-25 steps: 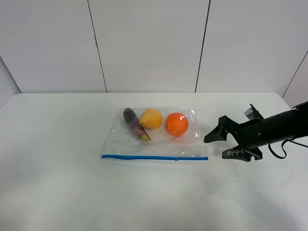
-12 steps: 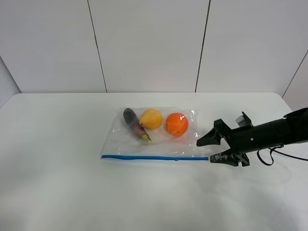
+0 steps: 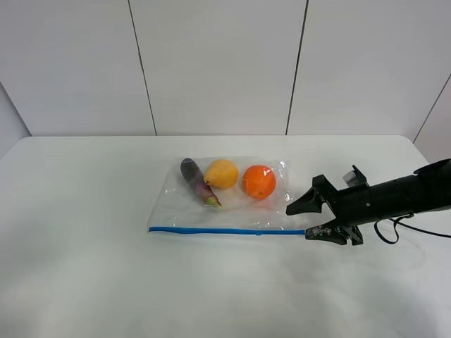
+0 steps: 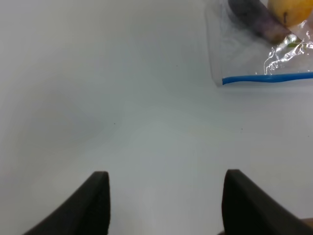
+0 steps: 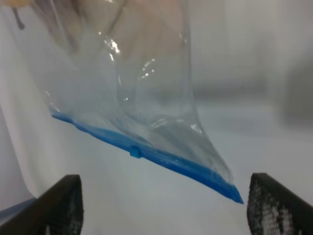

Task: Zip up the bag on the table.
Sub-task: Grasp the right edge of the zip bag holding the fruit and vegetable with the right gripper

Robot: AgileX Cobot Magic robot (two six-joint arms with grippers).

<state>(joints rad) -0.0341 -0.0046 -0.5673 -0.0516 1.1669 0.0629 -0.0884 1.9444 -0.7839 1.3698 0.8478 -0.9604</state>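
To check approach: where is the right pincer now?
High view: the right pincer is right of centre, open at the bag's corner where the zipper strip ends.

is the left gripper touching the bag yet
Apart. The left wrist view shows the left gripper with open fingers over bare table; the bag lies well beyond them, white tabletop between.

Spread left pincer point(image 4: 166, 176); spread right pincer point(image 3: 299, 222)

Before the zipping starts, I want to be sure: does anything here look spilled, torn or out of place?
Nothing stands out. The bag lies flat on the table, and the orange, pear and eggplant are all inside it.
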